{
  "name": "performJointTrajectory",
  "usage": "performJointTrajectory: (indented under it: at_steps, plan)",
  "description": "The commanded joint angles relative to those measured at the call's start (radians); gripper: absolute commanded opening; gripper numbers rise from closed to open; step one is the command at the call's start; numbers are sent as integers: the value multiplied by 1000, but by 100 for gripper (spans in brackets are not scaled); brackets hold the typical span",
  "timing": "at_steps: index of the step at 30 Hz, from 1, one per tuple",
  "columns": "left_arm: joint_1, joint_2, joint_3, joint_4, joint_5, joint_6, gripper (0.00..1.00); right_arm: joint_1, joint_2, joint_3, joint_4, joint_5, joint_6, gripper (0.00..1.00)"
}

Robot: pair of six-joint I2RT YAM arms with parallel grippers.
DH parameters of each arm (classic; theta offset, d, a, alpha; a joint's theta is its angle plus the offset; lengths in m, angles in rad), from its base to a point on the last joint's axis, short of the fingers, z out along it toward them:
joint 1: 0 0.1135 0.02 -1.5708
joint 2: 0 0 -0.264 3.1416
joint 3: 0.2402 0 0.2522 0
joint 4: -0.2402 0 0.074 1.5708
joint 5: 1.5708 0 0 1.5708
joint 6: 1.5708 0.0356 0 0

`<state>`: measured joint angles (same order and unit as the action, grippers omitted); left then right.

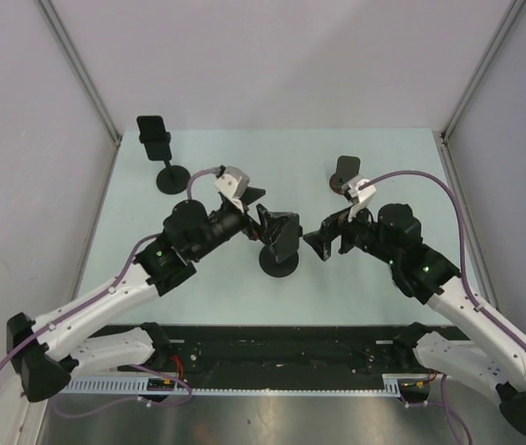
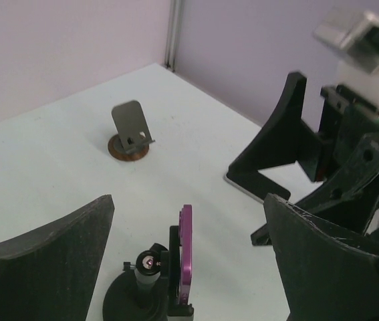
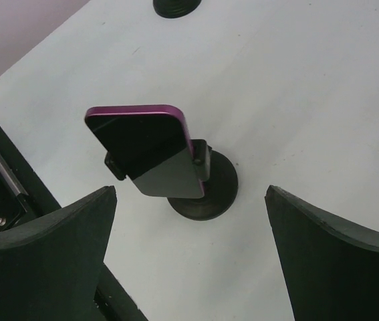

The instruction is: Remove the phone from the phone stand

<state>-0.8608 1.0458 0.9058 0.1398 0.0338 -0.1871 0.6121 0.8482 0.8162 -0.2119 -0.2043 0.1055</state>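
Note:
A purple-edged phone (image 3: 148,148) with a dark screen sits clamped in a black stand with a round base (image 3: 210,194) at the table's middle (image 1: 279,260). My left gripper (image 1: 267,215) is open just behind and left of the phone. In its wrist view the phone (image 2: 186,249) shows edge-on between the wide-spread fingers (image 2: 49,257), untouched. My right gripper (image 1: 326,239) is open just right of the stand. In its wrist view its fingers (image 3: 55,244) stand short of the phone and hold nothing.
A second black stand (image 1: 156,139) with a dark phone stands at the back left on a round base (image 1: 172,178). A small grey stand on a brown base (image 2: 130,130) sits at the back right (image 1: 344,172). Walls enclose the table on three sides.

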Motion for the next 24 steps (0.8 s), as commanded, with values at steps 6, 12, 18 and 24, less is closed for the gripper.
performJointTrajectory:
  at_steps: [6, 12, 18, 24]
  plan:
    - [66, -217, -59, -68, -161, -14, 100, 202, 75, 66, 150, 253, 8, 100]
    - [83, -374, -174, -89, -229, -28, 100, 297, 144, 98, 201, 382, -16, 100]
    - [83, -477, -265, -117, -238, -61, 100, 316, 186, 138, 243, 420, -10, 100]
    - [83, -512, -311, -132, -238, -69, 100, 318, 230, 156, 256, 434, 3, 100]
